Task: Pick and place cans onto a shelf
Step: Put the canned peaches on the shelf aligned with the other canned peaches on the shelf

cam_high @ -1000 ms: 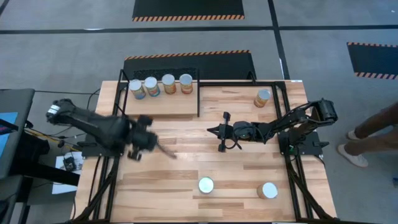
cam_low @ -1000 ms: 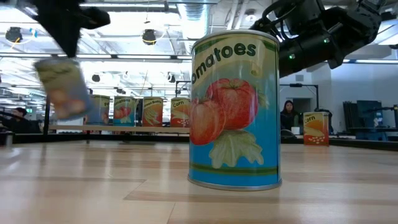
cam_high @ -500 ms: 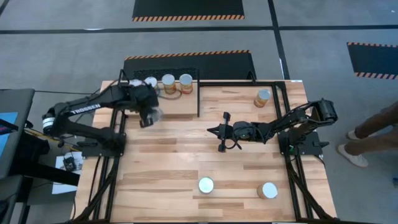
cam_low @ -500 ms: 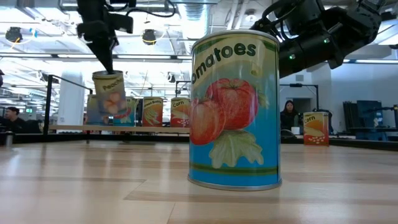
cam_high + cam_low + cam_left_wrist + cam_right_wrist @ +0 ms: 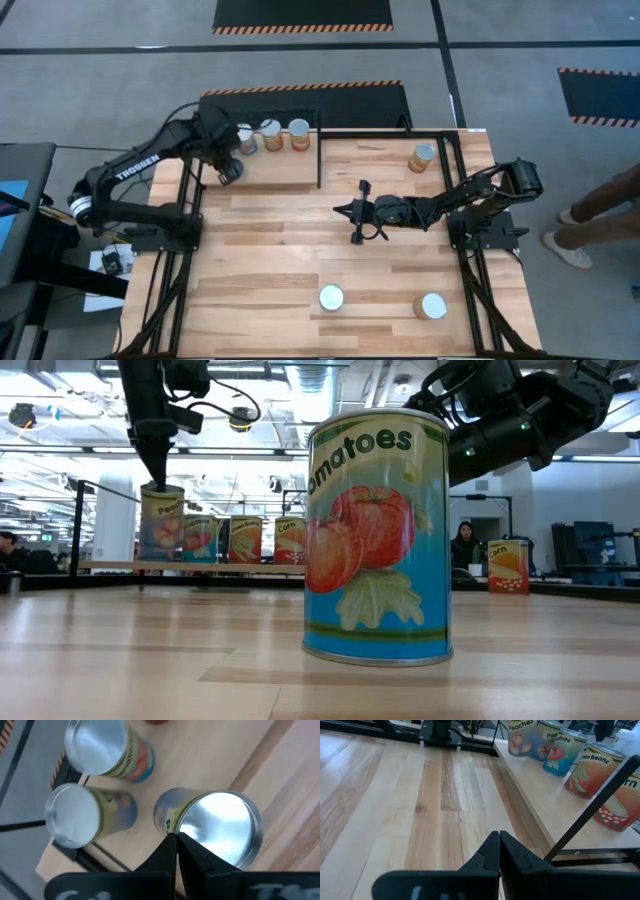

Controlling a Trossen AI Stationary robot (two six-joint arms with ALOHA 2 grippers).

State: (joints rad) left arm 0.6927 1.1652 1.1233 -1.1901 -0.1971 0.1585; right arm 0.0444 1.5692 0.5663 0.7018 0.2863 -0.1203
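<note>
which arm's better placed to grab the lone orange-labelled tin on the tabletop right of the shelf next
Right. The right gripper is free and nearer that orange-labelled tin; the left gripper is at the wooden shelf with a peaches can.

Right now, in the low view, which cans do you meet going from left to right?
Peaches can at the left gripper → tomatoes can on the shelf → yellow can → first Corn can → large tomatoes can nearest the camera → second Corn can.
</note>
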